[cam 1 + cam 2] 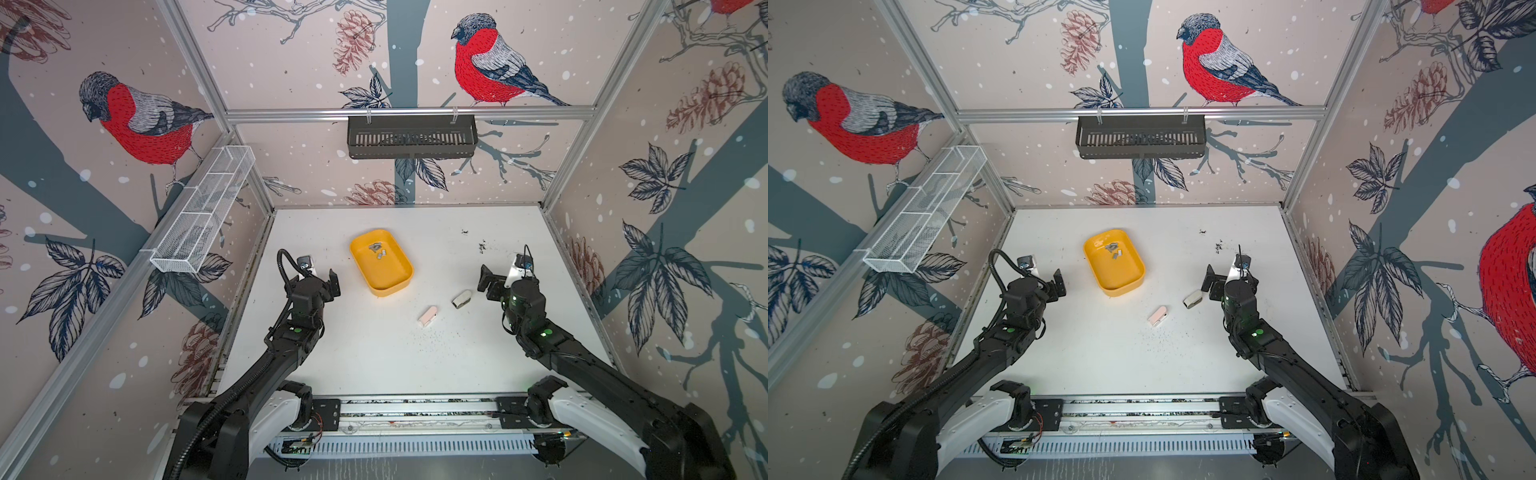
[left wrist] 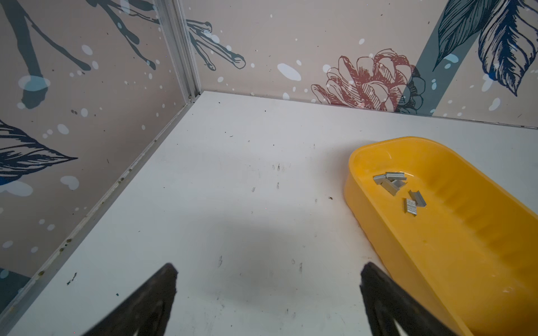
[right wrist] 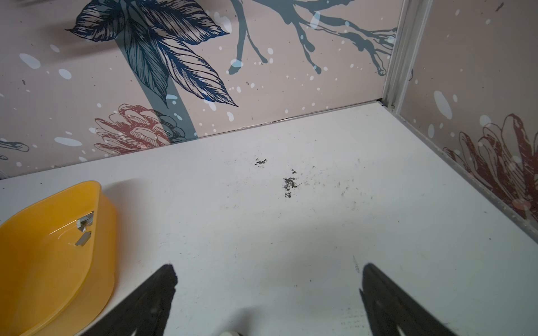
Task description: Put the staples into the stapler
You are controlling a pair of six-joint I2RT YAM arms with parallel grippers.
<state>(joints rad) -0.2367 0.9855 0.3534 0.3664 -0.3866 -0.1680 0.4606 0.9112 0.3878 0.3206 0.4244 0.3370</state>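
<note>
Inside the yellow tray [image 1: 405, 272], toward its far end, the staples [image 1: 378, 250] lie in a loose cluster of short silvery strips, some overlapping. They show in both top views [image 1: 1113, 251] and close up from the left wrist [image 2: 398, 189]. You have nothing in hand. Your left gripper [image 2: 269, 271] hangs above the white worktop [image 1: 365, 357] just left of the tray, its jaws spread wide and empty, one black finger near the tray's long wall. Your right gripper [image 3: 269, 270] hangs well to the right of the tray, its jaws likewise fully apart over bare worktop, gripping nothing. Between it and the tray lies the white stapler [image 1: 461, 298], flat on the worktop and close to that gripper's nearer finger. The pink stapler [image 1: 427, 316] lies off the tray's near right corner, on the side toward the arms' bases, apart from both the tray and the white stapler. Dark specks [image 1: 482, 247] mark the worktop to the right of the tray's far end. A scatter of fine grit [image 1: 432, 338] lies past the pink stapler, on its side away from the tray.
</note>
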